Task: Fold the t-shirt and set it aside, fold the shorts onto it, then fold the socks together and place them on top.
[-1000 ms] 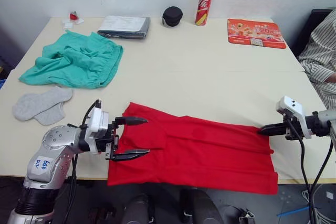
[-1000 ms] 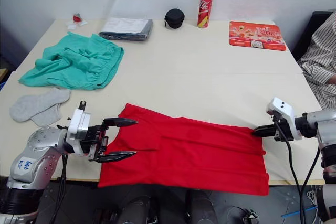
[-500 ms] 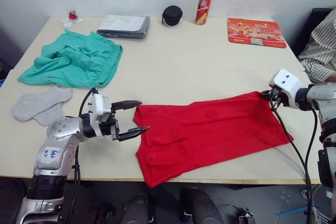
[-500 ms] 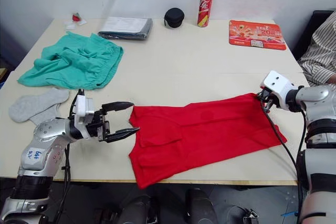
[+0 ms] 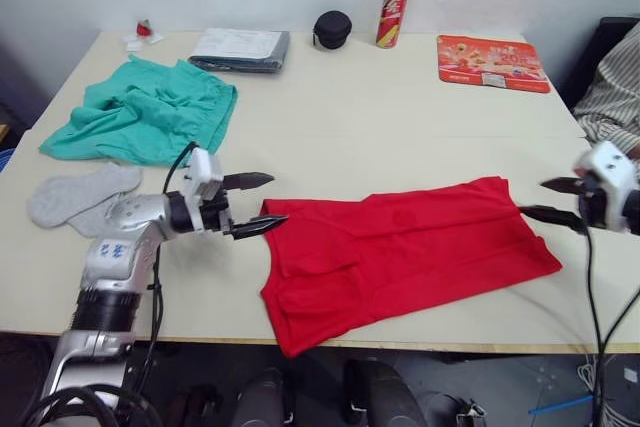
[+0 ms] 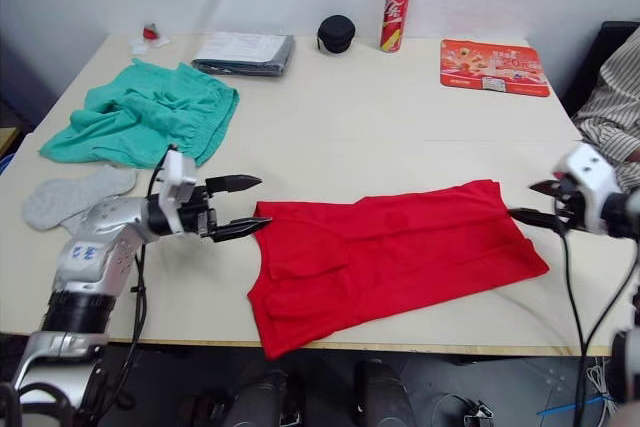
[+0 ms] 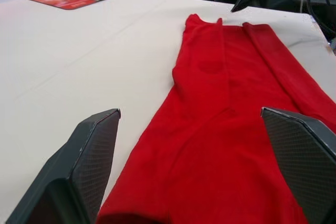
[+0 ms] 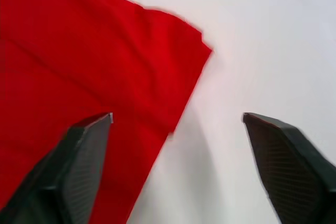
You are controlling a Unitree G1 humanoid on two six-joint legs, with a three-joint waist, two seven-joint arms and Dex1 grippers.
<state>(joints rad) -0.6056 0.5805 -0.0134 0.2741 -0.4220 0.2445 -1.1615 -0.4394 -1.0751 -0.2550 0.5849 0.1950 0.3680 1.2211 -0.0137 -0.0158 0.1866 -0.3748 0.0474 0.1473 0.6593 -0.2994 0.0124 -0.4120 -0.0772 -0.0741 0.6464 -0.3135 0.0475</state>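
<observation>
Step in hand: judged to be the first one, folding the t-shirt [image 5: 400,247]; shorts and socks lie untouched.
T-shirt, position: flat on the table [image 5: 400,117] at the near edge, already narrowed into a long band, one end hanging close to the table's front edge.
T-shirt, long axis: runs across the table from the robot's left to its right, rising slightly away from the robot toward the right end.
Left gripper [image 5: 262,201]: jaws spread wide, empty, tips just beside the band's left end, fingers pointing along the band.
Right gripper [image 6: 535,201]: jaws spread, empty, right at the band's right end, having just let go of the cloth.
Governing relation: each gripper stands at its own end of the long axis, so an end-to-end fold would carry one end along that axis toward the other. Both grippers look close to their ends.
Shorts [image 5: 140,117]: crumpled on the far left, well apart from the t-shirt.
Socks [image 5: 75,197]: side by side, left edge, near the left arm.
Other items: folded grey cloth [image 5: 240,47], can [image 5: 393,9], red mat [image 5: 492,62] along the far side.
Risk: a loose layer slipping out during the lift.
</observation>
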